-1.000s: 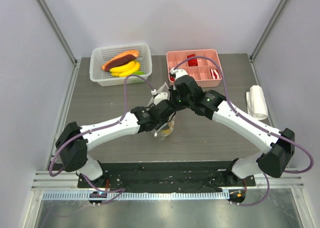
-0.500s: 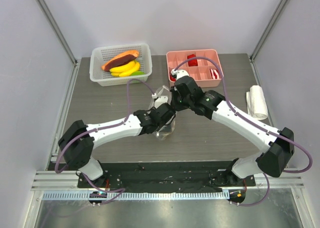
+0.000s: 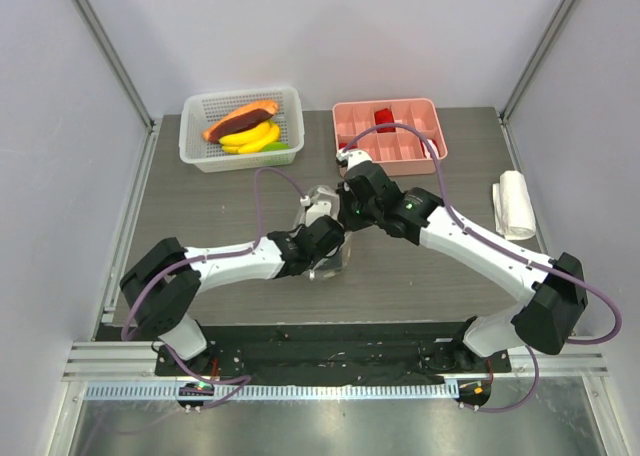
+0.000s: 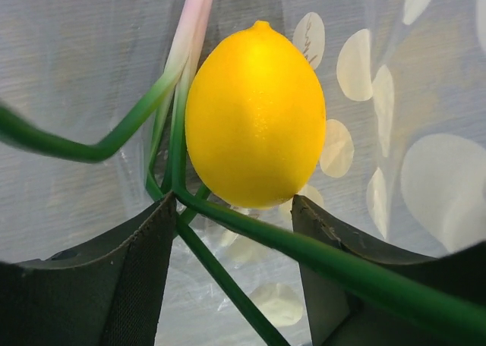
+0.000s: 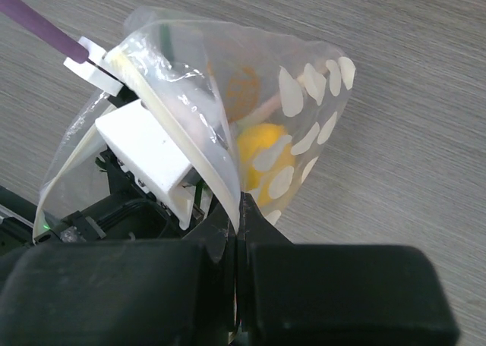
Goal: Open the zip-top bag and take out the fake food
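— At the near edge of the table, what do you see?
— Both arm bases, bolted side by side. The arms lean inward and meet over the bag.
— Where exactly is the bag?
— About mid-table, with its rim raised. The right gripper has that rim pinched, jaws closed tight with the plastic between them.
— And the other one?
— The left gripper is pushed inside the bag. Its jaws stand wide apart and hold nothing.
— What lies in there with it?
— A yellow lemon, just beyond the fingertips and against the dotted plastic. Green stalks cross in front of the jaws. I cannot tell whether the fingers touch the lemon.
— Anything off to the side?
— A white roll of cloth near the right edge, well apart from the bag.
— And farther back?
— At the far left stands a white basket. It holds an orange and dark-red piece of fake food, some bananas and a small green piece. Beside it on the right, not touching, is a pink tray with a red block in a far compartment.
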You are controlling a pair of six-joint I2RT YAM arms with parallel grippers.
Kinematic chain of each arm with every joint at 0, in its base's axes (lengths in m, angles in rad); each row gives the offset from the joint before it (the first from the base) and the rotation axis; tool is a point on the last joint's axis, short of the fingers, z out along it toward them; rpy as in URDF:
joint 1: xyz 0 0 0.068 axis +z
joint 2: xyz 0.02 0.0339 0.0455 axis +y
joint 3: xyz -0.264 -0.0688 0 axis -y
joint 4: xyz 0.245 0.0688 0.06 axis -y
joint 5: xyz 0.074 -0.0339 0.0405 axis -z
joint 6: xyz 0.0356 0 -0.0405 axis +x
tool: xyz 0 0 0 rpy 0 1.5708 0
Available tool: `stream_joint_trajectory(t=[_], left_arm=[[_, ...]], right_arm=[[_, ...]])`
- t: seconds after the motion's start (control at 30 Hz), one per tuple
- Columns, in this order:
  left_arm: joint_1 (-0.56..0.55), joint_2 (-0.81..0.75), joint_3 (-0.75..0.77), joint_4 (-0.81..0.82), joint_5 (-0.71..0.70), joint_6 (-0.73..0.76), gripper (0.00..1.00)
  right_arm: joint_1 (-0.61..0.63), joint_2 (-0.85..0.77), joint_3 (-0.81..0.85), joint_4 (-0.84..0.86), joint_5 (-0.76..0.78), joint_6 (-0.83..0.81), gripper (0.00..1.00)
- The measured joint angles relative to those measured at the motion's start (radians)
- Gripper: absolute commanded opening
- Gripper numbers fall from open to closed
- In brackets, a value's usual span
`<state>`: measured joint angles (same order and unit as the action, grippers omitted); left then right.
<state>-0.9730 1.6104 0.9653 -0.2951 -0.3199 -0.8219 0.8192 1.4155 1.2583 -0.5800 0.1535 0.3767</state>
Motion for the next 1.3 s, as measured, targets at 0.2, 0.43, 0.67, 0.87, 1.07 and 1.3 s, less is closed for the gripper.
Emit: stream_joint_trajectory(t=[0.2, 0.43, 0.67, 0.87, 1.07, 1.3], left_arm=[[0.000, 0.000, -0.023, 0.078, -0.003, 0.036, 0.66], [-0.002, -0.016, -0.060, 0.158, -0.013, 0.080, 0.59], [-0.010, -0.020, -0.087, 0.250, -0.016, 0.116, 0.63], [-0.009, -0.014, -0.096, 0.288, -0.014, 0.124, 0.70], [-0.009, 0.016, -0.097, 0.334, -0.013, 0.124, 0.56], [-0.009, 0.015, -0.098, 0.374, -0.033, 0.155, 0.28]], right_arm=[[0.003, 0.001, -0.013, 0.023, -0.003, 0.000, 0.01], [0.004, 0.001, -0.013, 0.029, -0.007, 0.000, 0.01], [0.003, 0.001, -0.013, 0.033, -0.010, 0.000, 0.01], [0.003, 0.001, -0.013, 0.029, -0.010, 0.000, 0.01], [0.003, 0.001, -0.013, 0.023, -0.010, 0.000, 0.01], [0.003, 0.001, -0.012, 0.022, 0.002, 0.000, 0.01]])
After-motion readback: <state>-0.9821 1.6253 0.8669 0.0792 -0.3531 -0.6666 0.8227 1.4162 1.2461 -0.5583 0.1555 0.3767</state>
